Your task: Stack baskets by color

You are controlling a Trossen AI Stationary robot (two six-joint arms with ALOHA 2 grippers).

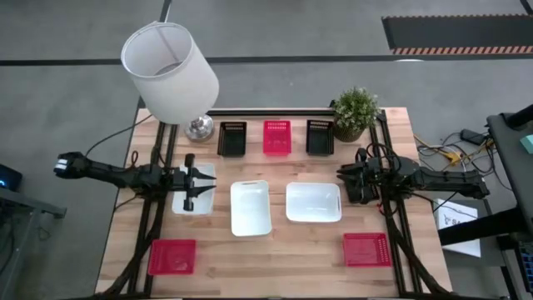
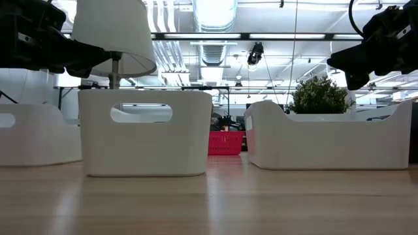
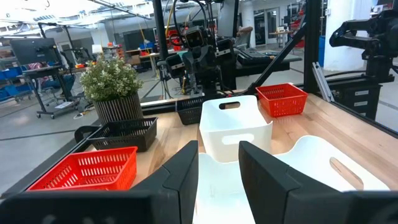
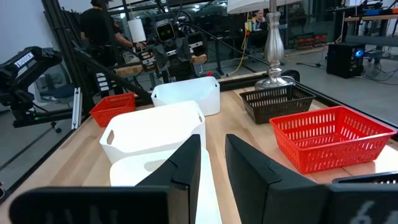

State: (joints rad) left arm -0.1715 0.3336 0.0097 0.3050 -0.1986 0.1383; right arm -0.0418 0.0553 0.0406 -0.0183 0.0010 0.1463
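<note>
From above, three white baskets lie in a row mid-table: one (image 1: 192, 200) under the left gripper (image 1: 188, 185), a second (image 1: 251, 207) at centre, a third (image 1: 313, 202) just left of the right gripper (image 1: 356, 184). Along the far edge stand a black basket (image 1: 232, 138), a red basket (image 1: 276, 137) and another black one (image 1: 320, 137), between a lamp (image 1: 171, 71) and a plant (image 1: 356, 111). Two more red baskets sit near the front corners, left (image 1: 172, 256) and right (image 1: 366, 249).

At table height, white baskets fill the foreground, the far red one (image 2: 226, 142) showing between them; both arms hang above, empty.

The left wrist shows its fingers (image 3: 177, 177) apart with nothing between them, over white baskets, the right arm beyond.

The right wrist shows its fingers (image 4: 186, 165) slightly apart, holding nothing, a white basket (image 4: 155, 132) just ahead.
</note>
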